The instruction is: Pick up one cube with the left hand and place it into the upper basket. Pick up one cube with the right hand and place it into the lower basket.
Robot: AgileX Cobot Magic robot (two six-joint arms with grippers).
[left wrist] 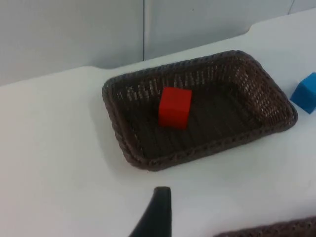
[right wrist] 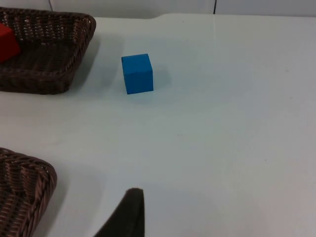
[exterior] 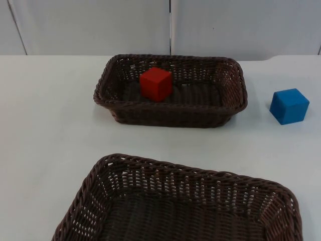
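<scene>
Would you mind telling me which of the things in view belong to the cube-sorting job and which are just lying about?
Part of the job:
- red cube, already lying in the upper basket
- blue cube, on the table right of that basket
- lower basket, nothing in it so far as it can be seen

Just there:
- white table
- grey partition wall
</scene>
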